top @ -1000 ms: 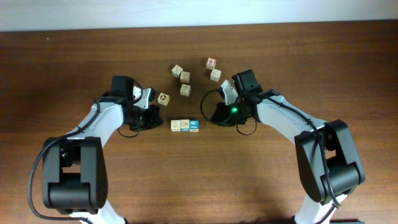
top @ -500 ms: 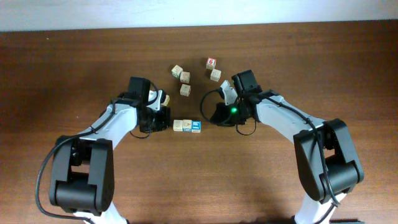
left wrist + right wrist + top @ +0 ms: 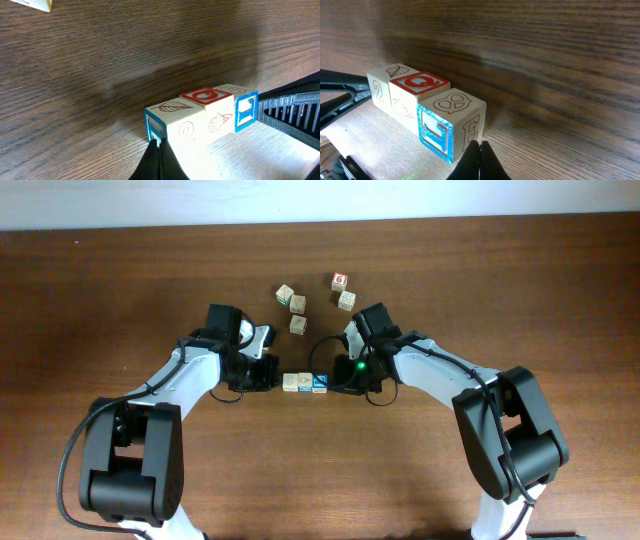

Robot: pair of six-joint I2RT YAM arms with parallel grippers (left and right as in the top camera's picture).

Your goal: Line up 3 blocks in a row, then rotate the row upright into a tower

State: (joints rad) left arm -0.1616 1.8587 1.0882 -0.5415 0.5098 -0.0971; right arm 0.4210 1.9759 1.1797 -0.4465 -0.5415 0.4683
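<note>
Three light-wood letter blocks lie in a tight row on the table: a leaf-topped one (image 3: 290, 383) (image 3: 172, 125), a middle one with a red-framed top (image 3: 304, 383) (image 3: 207, 100) (image 3: 417, 85), and one with a bright blue face (image 3: 318, 384) (image 3: 451, 120). My left gripper (image 3: 276, 376) (image 3: 159, 149) is shut, its tip touching the row's left end. At the opposite end my right gripper (image 3: 333, 381) (image 3: 480, 147) is shut too, its tip against the blue block's E side. Neither holds anything.
Behind the row lie three loose tan cubes (image 3: 286, 294) (image 3: 298, 304) (image 3: 298, 325), plus a red-and-white cube (image 3: 340, 281) and another tan one (image 3: 347, 301) further right. Both arms flank the row closely.
The left gripper swung right to the row's left end and nudged the row rightward. The right gripper then moved left up to the blue block.
</note>
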